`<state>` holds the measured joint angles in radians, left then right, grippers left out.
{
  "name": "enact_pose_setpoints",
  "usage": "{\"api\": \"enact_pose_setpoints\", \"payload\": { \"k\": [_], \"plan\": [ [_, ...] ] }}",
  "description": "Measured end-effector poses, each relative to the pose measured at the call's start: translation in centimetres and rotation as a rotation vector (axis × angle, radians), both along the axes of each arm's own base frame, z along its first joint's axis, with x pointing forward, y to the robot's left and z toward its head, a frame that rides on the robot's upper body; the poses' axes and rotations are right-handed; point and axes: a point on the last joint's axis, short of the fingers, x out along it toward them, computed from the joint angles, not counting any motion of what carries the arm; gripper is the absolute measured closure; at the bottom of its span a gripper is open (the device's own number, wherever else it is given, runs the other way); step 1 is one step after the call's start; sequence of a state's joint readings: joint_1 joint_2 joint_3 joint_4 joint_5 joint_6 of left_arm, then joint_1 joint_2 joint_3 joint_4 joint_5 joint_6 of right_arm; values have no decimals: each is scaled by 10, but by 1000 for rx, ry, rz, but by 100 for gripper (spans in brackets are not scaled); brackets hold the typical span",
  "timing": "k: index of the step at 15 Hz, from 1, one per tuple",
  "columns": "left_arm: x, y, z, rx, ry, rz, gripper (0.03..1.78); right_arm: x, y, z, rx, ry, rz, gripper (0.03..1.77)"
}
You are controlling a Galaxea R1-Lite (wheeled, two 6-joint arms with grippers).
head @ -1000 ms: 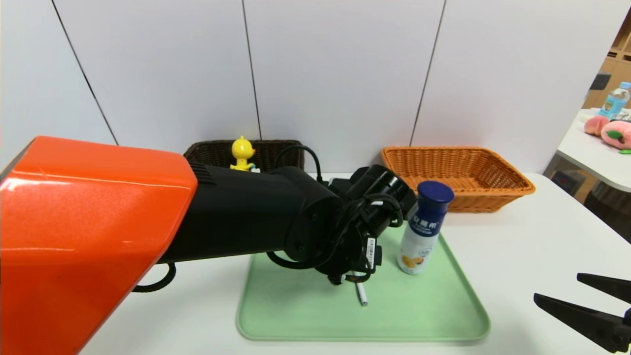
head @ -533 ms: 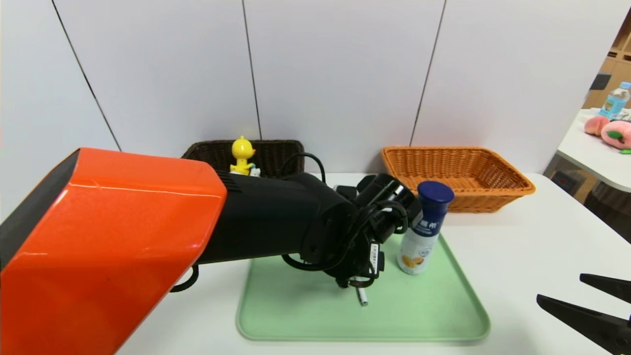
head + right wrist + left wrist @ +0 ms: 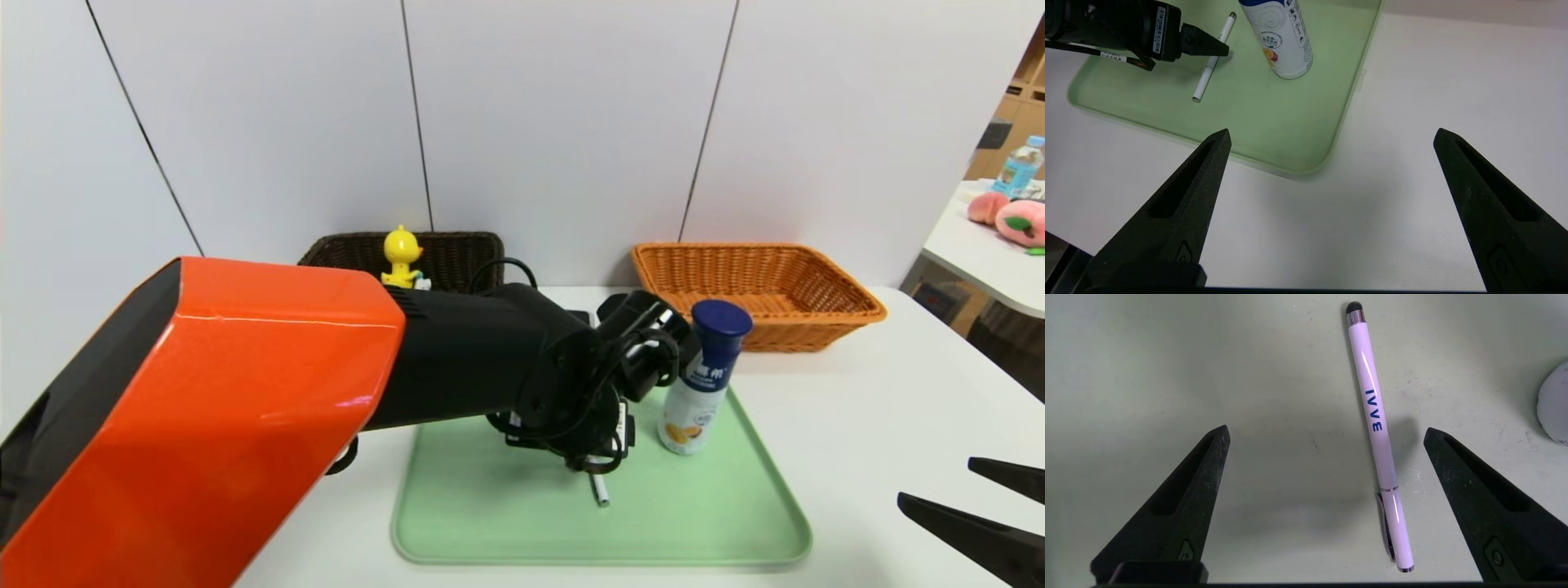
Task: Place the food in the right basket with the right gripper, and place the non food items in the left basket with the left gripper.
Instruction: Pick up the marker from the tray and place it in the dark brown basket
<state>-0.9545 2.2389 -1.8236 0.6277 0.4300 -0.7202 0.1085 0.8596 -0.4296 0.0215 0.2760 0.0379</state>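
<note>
Left end effector [image 3: 1325, 435] is hovering spread over pen [image 3: 1378, 433] on tray [image 3: 718, 523], straddling it for pickup. Right end effector [image 3: 1331, 139] is idling spread, near right of desk [image 3: 898, 392].

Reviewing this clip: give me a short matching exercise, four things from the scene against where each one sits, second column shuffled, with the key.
1. pen
2. bottle
3. yellow duck toy
4. right gripper

A. in the dark basket
B. open, over bare table beside the tray
C. lying flat between the open left gripper fingers
D. upright on the tray

Pairs: 1-C, 2-D, 3-A, 4-B
</note>
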Motion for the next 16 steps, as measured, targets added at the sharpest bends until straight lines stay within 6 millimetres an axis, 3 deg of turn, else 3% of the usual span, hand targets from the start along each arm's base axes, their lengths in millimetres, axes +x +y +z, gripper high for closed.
{"api": "enact_pose_setpoints", "payload": {
  "k": [16],
  "plan": [
    [9, -1, -6, 14, 14, 42, 12, -2, 0, 1, 2, -14, 0, 9]
  ]
}}
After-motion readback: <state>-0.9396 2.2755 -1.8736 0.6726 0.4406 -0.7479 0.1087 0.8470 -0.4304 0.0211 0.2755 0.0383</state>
